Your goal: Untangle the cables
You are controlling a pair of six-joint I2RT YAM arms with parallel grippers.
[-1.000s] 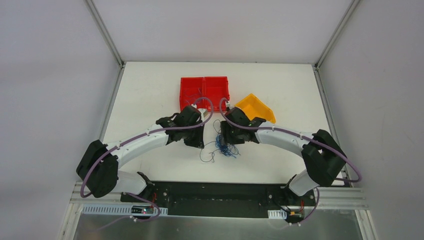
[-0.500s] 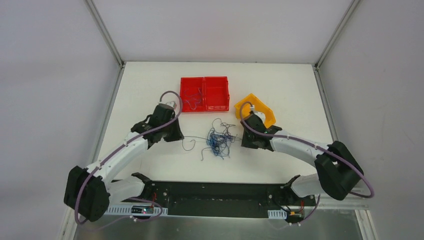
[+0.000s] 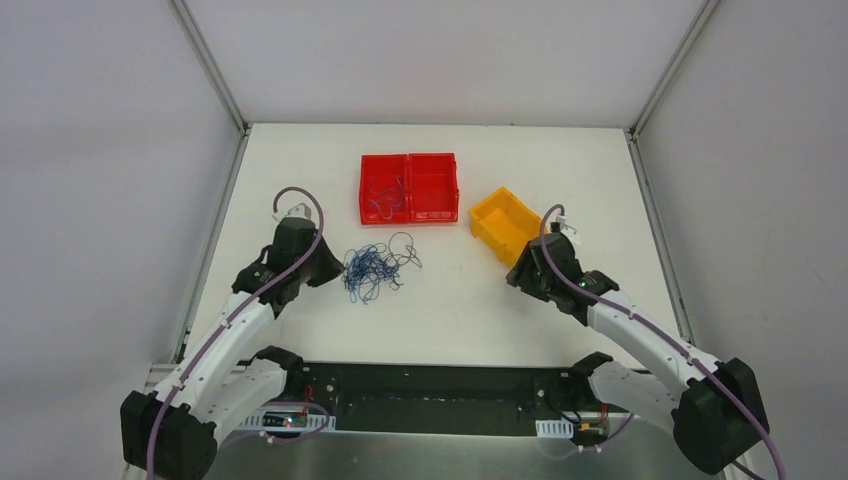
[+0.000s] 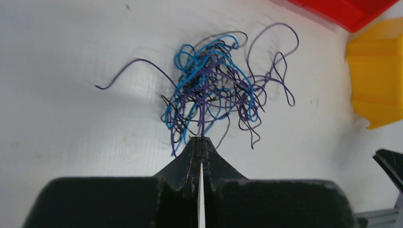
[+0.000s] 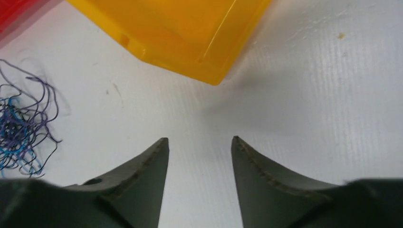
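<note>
the white table carries everything. at its far middle sits the red bin, two compartments side by side; its left compartment has a few loose wires curled on the floor, blue and dark. just right of it and a little nearer lies the yellow bin, turned at an angle to the table edges, its near corner beside the right arm. the right gripper hovers over bare table next to that bin, its jaws apart with nothing between them. the left gripper is held well above the left of the table, jaws pressed together on a purple strand. that strand runs straight into the cables, a knotted clump of blue, purple and black loops lying on the table just beside the left gripper and in front of the red bin, well apart from the right gripper.
</note>
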